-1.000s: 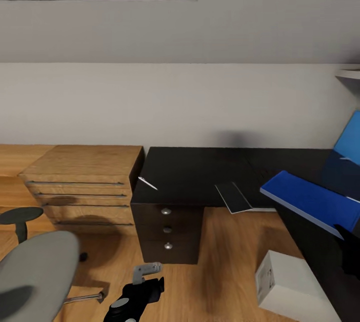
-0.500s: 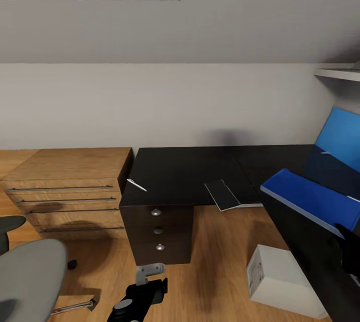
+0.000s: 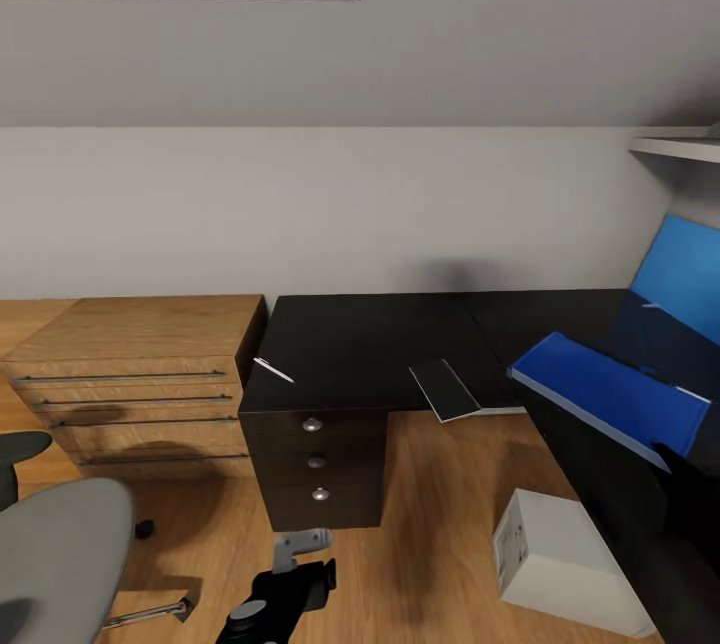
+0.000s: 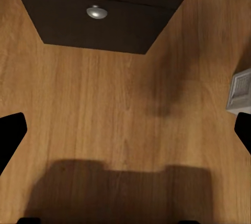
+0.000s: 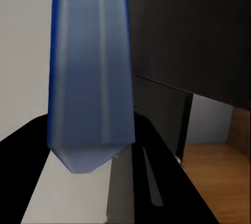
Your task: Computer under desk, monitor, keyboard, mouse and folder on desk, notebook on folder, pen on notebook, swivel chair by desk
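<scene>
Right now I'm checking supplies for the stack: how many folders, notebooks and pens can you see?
folder: 1, held over the desk by the right gripper
notebook: 1
pen: 1
Total: 3

Pale grey walls (image 3: pixel 330 194) rose above a light wood floor (image 3: pixel 440 524) and a wooden dresser (image 3: pixel 130 374).

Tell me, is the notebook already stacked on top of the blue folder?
No, the notebook lies on the desk apart from the blue folder.
</scene>
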Robot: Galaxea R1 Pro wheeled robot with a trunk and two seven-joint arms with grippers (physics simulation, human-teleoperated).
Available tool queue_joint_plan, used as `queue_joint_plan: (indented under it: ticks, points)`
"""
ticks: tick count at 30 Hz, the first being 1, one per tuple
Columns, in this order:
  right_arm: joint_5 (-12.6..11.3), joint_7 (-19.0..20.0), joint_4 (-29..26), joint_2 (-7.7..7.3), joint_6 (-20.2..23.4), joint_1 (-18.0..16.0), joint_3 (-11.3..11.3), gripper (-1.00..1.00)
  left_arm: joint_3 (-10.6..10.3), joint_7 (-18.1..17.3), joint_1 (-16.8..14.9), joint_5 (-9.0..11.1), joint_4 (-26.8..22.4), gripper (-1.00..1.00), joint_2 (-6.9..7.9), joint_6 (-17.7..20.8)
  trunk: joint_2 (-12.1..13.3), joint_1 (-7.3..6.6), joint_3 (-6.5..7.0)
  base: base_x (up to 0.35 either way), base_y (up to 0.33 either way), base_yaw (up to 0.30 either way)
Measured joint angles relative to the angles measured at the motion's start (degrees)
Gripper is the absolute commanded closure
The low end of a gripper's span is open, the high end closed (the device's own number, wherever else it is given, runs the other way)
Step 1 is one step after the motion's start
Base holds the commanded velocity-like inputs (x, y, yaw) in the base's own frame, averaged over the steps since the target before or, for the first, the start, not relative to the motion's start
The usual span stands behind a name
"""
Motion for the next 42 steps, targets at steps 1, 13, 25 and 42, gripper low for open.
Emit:
queue_joint_plan:
  ticks: [1,13,25,42]
  points:
    - [0.22,-0.06,0.61,-0.16,-1.17,-0.07,1.27,1.0,-0.07,0.01,0.0,0.06,0.0,-1.0,-0.05,0.0,0.0,0.0,0.0,0.0,0.0,0.0]
    - [6.86,-0.32,19.48,-0.67,-32.56,-14.76,13.37,1.0,-0.52,0.19,0.01,0.2,0.01,-1.0,-0.1,0.0,0.0,0.0,0.01,0.0,0.0,0.0]
    - [11.99,0.01,48.51,0.38,-58.74,-30.22,14.87,1.0,-0.58,0.25,0.02,0.04,0.0,-1.0,-0.09,0.01,0.0,0.0,0.0,0.0,0.0,0.0]
    - [12.23,5.94,49.81,0.95,-59.24,-30.59,14.52,1.0,-1.04,0.02,0.0,-0.01,0.0,-1.0,-0.11,-0.08,-0.01,-0.03,0.0,0.094,-0.017,0.0]
